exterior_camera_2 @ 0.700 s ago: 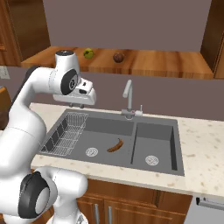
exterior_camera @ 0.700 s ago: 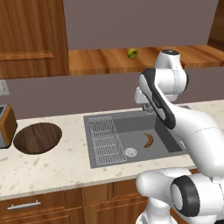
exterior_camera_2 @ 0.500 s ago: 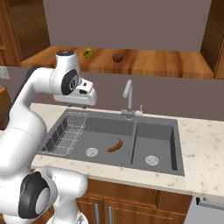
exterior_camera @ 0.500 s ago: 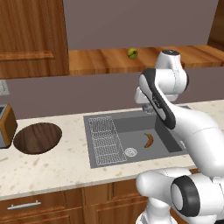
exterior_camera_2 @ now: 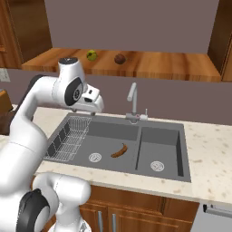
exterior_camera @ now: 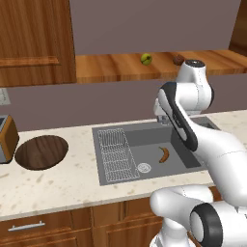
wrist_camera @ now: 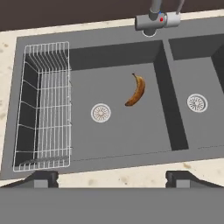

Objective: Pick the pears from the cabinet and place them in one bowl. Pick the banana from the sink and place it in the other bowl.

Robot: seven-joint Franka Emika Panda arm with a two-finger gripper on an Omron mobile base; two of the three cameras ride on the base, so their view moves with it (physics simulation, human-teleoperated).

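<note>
Speckled counter (exterior_camera: pixel 62 181) with wooden bowl (exterior_camera: pixel 41 152), toaster (exterior_camera: pixel 6 139), sink (wrist_camera: pixel 118 140).

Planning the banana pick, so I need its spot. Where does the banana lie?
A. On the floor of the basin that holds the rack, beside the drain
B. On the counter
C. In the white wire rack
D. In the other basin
A: the banana lies on the dark basin floor of the sink, right of the round drain and clear of the wire rack.

The banana (wrist_camera: pixel 136 90) lies on the floor of the sink (wrist_camera: pixel 127 131)'s left basin, between its round drain (wrist_camera: pixel 101 113) and the divider, with the white wire rack (wrist_camera: pixel 43 105) at far left.
</note>
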